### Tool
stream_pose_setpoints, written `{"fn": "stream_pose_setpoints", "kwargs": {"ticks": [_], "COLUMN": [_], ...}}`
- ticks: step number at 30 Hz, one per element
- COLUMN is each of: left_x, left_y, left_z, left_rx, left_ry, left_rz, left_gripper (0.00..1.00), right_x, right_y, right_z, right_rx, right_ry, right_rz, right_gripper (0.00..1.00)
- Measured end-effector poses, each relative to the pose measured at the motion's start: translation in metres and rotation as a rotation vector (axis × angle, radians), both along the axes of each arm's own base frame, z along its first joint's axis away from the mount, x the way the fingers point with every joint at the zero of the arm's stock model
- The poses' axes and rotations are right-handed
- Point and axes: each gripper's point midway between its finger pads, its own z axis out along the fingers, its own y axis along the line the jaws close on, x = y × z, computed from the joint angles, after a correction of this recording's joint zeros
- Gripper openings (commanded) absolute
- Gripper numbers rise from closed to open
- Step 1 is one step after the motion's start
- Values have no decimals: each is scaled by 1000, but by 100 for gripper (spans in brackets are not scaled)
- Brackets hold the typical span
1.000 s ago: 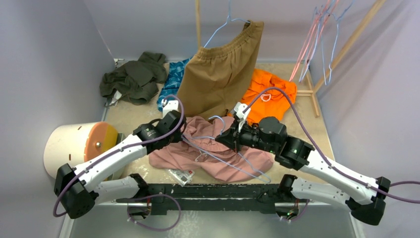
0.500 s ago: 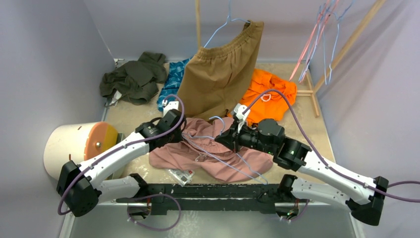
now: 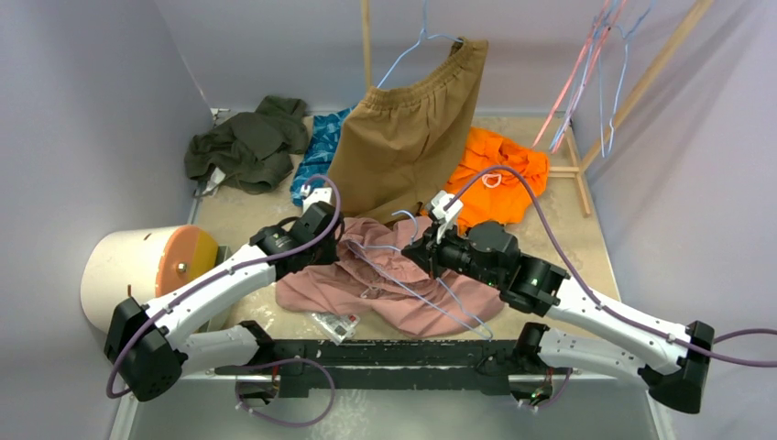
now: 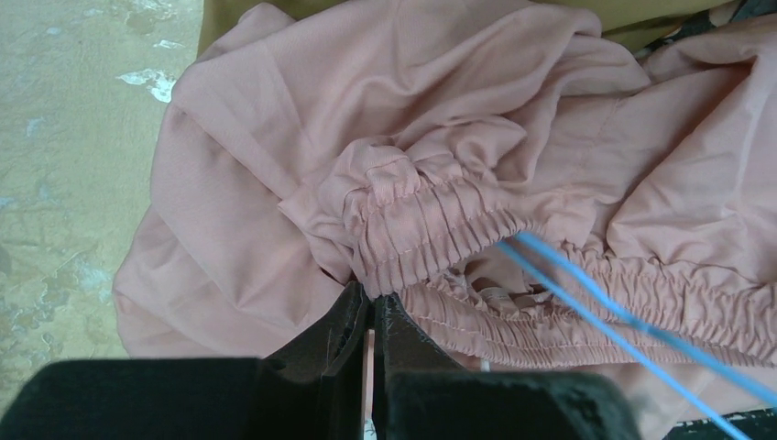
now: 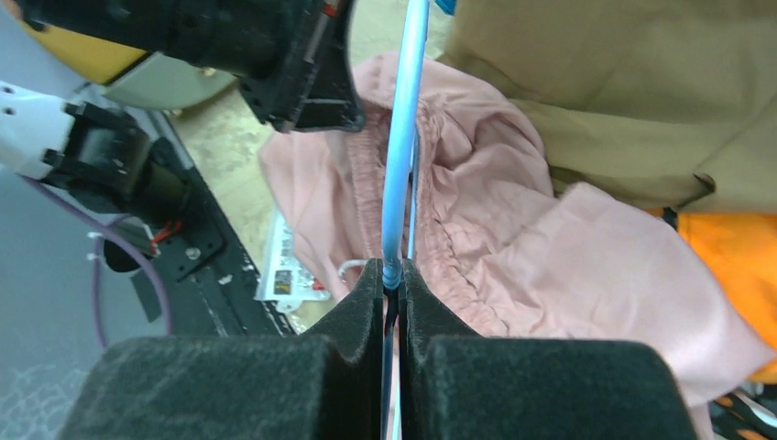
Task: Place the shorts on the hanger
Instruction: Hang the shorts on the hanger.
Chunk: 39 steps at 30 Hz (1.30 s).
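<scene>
Just beside shorts (image 3: 321,289), unreadable white tag (image 3: 335,323)

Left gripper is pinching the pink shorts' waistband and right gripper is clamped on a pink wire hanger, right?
No, the hanger in the right gripper is light blue, per the right wrist view. The left gripper does pinch the shorts.

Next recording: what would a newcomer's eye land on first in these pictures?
Both arms meet over the pink shorts crumpled mid-table: the left hand pinches their gathered waistband, while the right hand is shut on the light-blue wire hanger lying across them. Behind, big tan-brown shorts hang at the back, with an orange garment on the table to their right.
</scene>
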Motion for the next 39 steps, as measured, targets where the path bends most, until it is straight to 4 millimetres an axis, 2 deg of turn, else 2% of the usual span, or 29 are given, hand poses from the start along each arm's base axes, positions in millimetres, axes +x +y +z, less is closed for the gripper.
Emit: {"fn": "stream_pose_setpoints", "kwargs": {"ticks": [4,8,12,16,20,26,30,33,39], "left_x": [-3,-6,-8,-10,-13,-15,-17,-17,-20], "left_y": [-4,-9,-17,-22,-26,-30,-32,-34,-36], "left_z": [6,21,34,37,38,44,50,54,64], "left_rx": [-29,-85,-144,-171,-194,-233,-264,-286,-332], "left_ry": [2,-13,-21,-11,4,0,-9,-16,-34], "left_rz": [-15,-31,-40,-50,-55,-59,-54,-54,-56], "left_gripper": [0,0,0,0,0,0,0,0,0], "right_x": [7,7,1,-4,-2,7,4,4,19], "right_y": [-6,-5,9,24,30,51,69,73,73], "right_z": [-11,-19,-21,-20,-22,-37,-49,-50,-45], "right_rx": [-58,-88,-75,-47,-12,10,19,57,154], "right_ry": [-8,-7,6,3,-20,-36,-64,-110,-206], "right_rz": [-42,-39,31,75,77,73,70,47,-28], "right_gripper": [0,0,0,0,0,0,0,0,0]}}
